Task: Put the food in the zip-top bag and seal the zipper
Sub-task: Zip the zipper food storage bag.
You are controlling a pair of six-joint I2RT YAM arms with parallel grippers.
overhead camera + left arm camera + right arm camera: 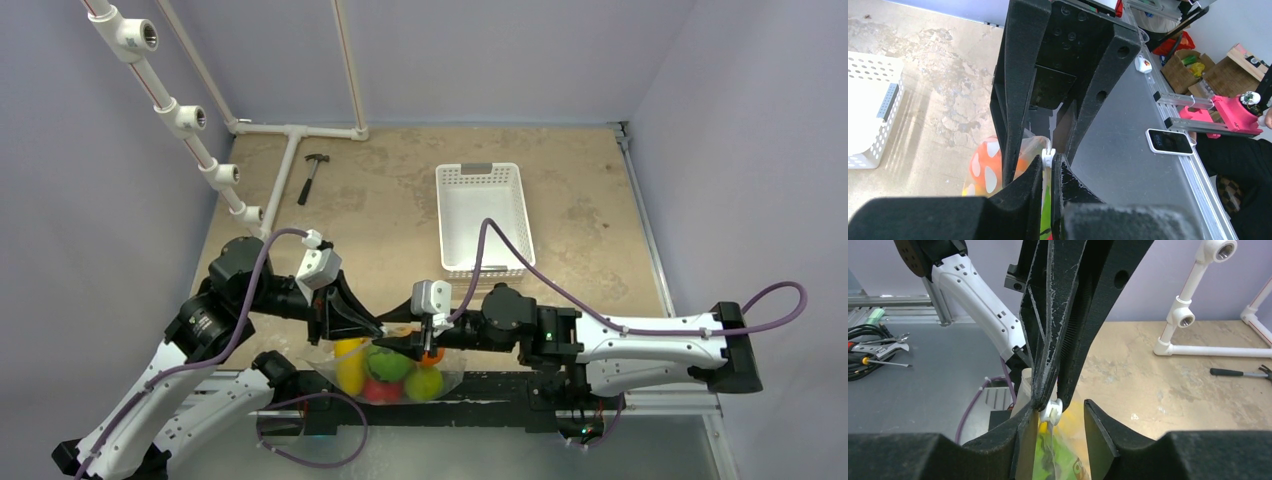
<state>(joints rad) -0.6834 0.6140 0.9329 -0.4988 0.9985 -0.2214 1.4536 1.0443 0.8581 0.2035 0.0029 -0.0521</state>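
1. The left gripper [1050, 167] is clenched on the mouth edge of the bag [400, 372], beside the white slider [1051, 410]. The fruits [388, 366] sit inside the bag, at the near edge of the table [570, 200].
2. The right gripper [1059, 412] straddles the slider, jaws apart, not pinching it yet.
3. Pinch the slider squarely, then draw it straight along the mouth with the left grip keeping the edge taut.

Basket [441, 215] stands close behind the zip-top bag [398, 372]; pipe rack [218, 173] flanks left

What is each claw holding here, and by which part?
Left claw pinches the zip-top bag by its zipper edge, beside the white slider. Right claw straddles that edge, open, holding nothing.
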